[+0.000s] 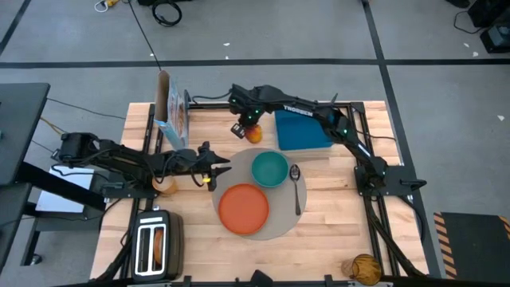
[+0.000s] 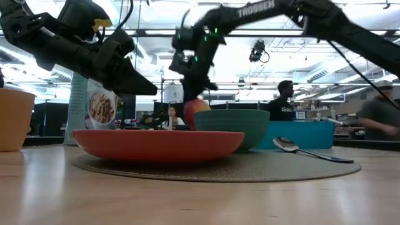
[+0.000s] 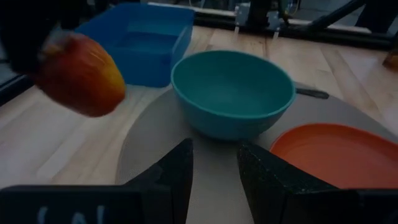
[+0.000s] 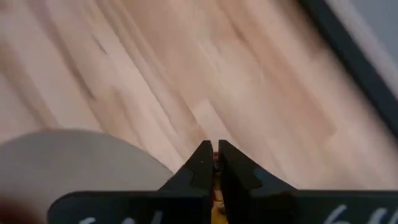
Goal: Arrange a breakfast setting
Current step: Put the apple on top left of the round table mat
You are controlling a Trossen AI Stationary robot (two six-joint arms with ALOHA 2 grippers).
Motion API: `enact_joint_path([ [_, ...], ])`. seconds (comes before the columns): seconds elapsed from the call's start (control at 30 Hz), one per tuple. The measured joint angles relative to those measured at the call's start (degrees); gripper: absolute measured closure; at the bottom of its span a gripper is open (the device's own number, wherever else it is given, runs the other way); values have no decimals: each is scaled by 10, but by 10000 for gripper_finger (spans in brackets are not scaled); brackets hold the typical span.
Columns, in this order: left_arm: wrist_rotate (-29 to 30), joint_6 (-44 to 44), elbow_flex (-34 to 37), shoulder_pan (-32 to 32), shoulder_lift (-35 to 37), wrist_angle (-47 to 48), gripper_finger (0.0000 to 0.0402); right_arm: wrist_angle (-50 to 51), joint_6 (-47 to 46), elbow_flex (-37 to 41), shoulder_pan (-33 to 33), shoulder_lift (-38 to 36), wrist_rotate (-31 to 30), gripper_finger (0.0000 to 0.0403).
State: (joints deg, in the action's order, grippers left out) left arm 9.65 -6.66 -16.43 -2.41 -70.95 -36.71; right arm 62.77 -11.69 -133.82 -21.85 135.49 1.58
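The right arm reaches across the table, its gripper (image 1: 249,127) pinching the red apple (image 1: 254,134) by the stem at the mat's (image 1: 279,227) eleven o'clock. The left gripper (image 1: 217,169), fingers spread and empty, hovers at ten o'clock of the mat.

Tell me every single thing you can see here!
mat: one, grey-beige, mid-table
plate: one, orange, on mat
bowl: one, teal, on mat
spoon: one, metal, on mat beside bowl
red apple: one, beside tray
tray: one, blue, far side
cereal box: one, upright, far left
cup: one, orange, left side
toaster: one, silver, near left corner
toast slice: one, in toaster
people: at least two, room behind
left gripper: open, empty, at mat's left edge
right gripper: shut, seemingly on apple's stem
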Motion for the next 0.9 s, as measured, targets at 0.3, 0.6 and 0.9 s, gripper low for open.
enact_joint_path([
  [0.3, -1, 0, 0, 32, 93, 62, 269, -123, 56, 6, 83, -29, -41, 384],
  [0.6, -1, 20, 0, 111, 175, 134, 269, -214, 42, 98, 141, -27, -80, 384],
  [0.9, -1, 19, 0, 130, 187, 161, 269, -262, 24, 152, 172, -27, -133, 384],
])
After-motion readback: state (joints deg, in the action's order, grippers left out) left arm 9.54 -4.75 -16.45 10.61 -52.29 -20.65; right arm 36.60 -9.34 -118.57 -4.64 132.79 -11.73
